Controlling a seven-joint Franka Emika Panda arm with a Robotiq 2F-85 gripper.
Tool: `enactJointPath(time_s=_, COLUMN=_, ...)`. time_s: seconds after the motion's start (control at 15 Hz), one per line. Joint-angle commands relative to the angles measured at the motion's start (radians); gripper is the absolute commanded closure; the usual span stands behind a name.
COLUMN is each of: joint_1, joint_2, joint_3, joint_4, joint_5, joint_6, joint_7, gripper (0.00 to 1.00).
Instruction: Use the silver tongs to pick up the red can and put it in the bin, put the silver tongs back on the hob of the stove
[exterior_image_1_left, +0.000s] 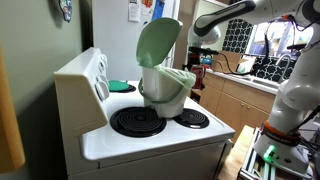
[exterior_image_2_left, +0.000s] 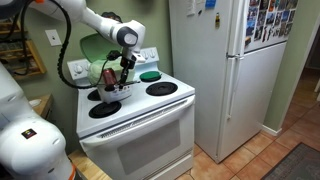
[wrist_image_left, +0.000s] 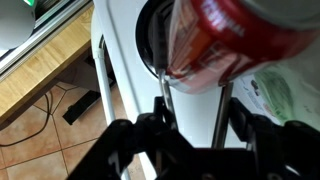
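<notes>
My gripper (wrist_image_left: 192, 125) is part-closed on the silver tongs (wrist_image_left: 160, 95). Their two arms reach away from me and clamp the red can (wrist_image_left: 235, 30), which is held in the air over the white hob (wrist_image_left: 125, 60). In an exterior view my gripper (exterior_image_2_left: 125, 63) hangs over the stove's (exterior_image_2_left: 140, 125) front left burner with the can (exterior_image_2_left: 108, 74) beside the bin (exterior_image_2_left: 88, 60). The cream bin (exterior_image_1_left: 165, 90) stands on the hob with its pale-green lid (exterior_image_1_left: 157, 42) raised. Its green liner (wrist_image_left: 292, 95) shows to the right of the can in the wrist view.
A small green round dish (exterior_image_2_left: 150, 75) lies on a back burner. The large coil burners (exterior_image_1_left: 137, 121) at the front are bare. A white fridge (exterior_image_2_left: 230, 70) stands beside the stove. A wooden counter (wrist_image_left: 40, 70) borders it on the other side.
</notes>
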Motion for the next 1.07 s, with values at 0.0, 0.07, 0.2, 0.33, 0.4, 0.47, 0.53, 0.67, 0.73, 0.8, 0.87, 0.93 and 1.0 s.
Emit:
enactJointPath(time_s=0.0, joint_1=-0.021, joint_2=-0.018, joint_3=0.016, joint_4=-0.010, joint_5=0.003, joint_6=-0.002, joint_7=0.007, gripper=0.36)
enactJointPath(time_s=0.07, joint_1=-0.024, joint_2=-0.032, joint_3=0.016, joint_4=-0.019, joint_5=0.004, joint_6=-0.003, joint_7=0.010, gripper=0.36)
enactJointPath(time_s=0.2, joint_1=-0.026, joint_2=-0.046, joint_3=0.017, joint_4=-0.029, joint_5=0.006, joint_6=-0.002, joint_7=0.012, gripper=0.61)
enactJointPath(time_s=0.33, joint_1=-0.031, joint_2=-0.091, joint_3=0.019, joint_4=-0.038, joint_5=-0.002, joint_6=-0.017, joint_7=0.045, gripper=0.61)
enactJointPath(time_s=0.4, joint_1=-0.033, joint_2=-0.113, joint_3=0.020, joint_4=-0.043, joint_5=0.000, joint_6=-0.026, joint_7=0.056, gripper=0.61)
enactJointPath(time_s=0.47, joint_1=-0.036, joint_2=-0.134, joint_3=0.022, joint_4=-0.050, joint_5=-0.005, joint_6=-0.028, joint_7=0.080, gripper=0.61)
enactJointPath(time_s=0.53, joint_1=-0.040, joint_2=-0.149, joint_3=0.023, joint_4=-0.051, joint_5=-0.001, joint_6=-0.026, joint_7=0.091, gripper=0.61)
enactJointPath(time_s=0.67, joint_1=-0.046, joint_2=-0.180, joint_3=0.021, joint_4=-0.053, joint_5=0.016, joint_6=-0.012, joint_7=0.105, gripper=0.61)
enactJointPath(time_s=0.73, joint_1=-0.051, joint_2=-0.198, joint_3=0.020, joint_4=-0.055, joint_5=0.022, joint_6=-0.003, joint_7=0.113, gripper=0.61)
enactJointPath(time_s=0.8, joint_1=-0.056, joint_2=-0.216, joint_3=0.020, joint_4=-0.057, joint_5=0.024, joint_6=0.001, joint_7=0.120, gripper=0.61)
enactJointPath(time_s=0.87, joint_1=-0.060, joint_2=-0.238, joint_3=0.018, joint_4=-0.061, joint_5=0.029, joint_6=0.003, joint_7=0.121, gripper=0.61)
enactJointPath(time_s=0.93, joint_1=-0.067, joint_2=-0.260, joint_3=0.017, joint_4=-0.066, joint_5=0.033, joint_6=0.012, joint_7=0.129, gripper=0.61)
enactJointPath(time_s=1.0, joint_1=-0.079, joint_2=-0.285, joint_3=0.014, joint_4=-0.073, joint_5=0.043, joint_6=0.037, joint_7=0.149, gripper=0.61)
